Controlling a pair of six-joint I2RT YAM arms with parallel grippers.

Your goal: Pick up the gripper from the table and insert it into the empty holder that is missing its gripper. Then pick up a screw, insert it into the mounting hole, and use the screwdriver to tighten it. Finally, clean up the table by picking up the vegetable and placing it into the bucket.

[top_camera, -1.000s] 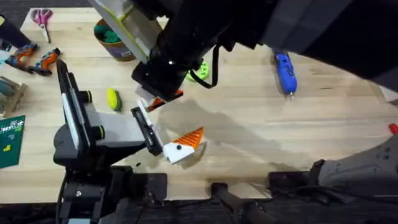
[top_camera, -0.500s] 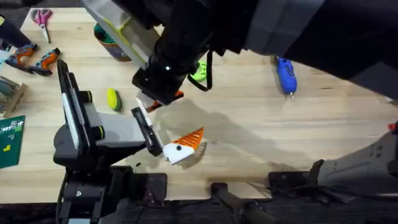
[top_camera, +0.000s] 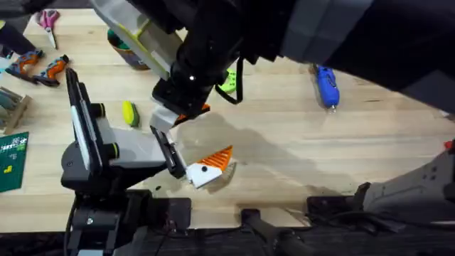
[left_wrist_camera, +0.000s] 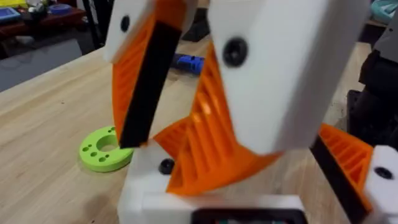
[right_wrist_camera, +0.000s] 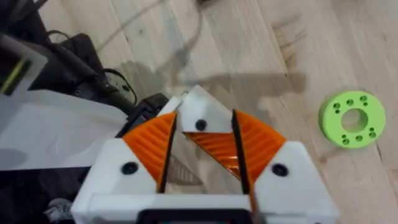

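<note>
Orange ribbed plastic sits right where I am working: the gripper wedge (right_wrist_camera: pixel 217 152) is pinched between the fingers of the right gripper (right_wrist_camera: pixel 204 134), which are drawn in close with only a narrow gap, taken up by the wedge. Its tip presses against the holder (right_wrist_camera: pixel 200 118), a plain white block with a dark screw hole in its face.

From the left wrist, that holder (left_wrist_camera: pixel 146 186) appears to be one of the left arm's own fingers. The other finger (left_wrist_camera: pixel 348 165) wears its orange pad and stands well apart from it, so the left gripper (top_camera: pixel 206 167) is spread wide and grips nothing. The right arm's fingers and the wedge (left_wrist_camera: pixel 208 143) hang between them.

From overhead, the right arm reaches across the middle, dark and large, and its gripper (top_camera: pixel 181 115) hovers just beyond the left one, well back from the bench (top_camera: pixel 284 142) front.

The vegetable (top_camera: pixel 129 113) lies on the bench beside the left arm. The bucket (top_camera: pixel 124 44) stands farther back, partly hidden by the right arm. The screwdriver (top_camera: pixel 325 82) lies well off to the right, and a lime-green ring disc (right_wrist_camera: pixel 352 119) rests flat nearby.
</note>
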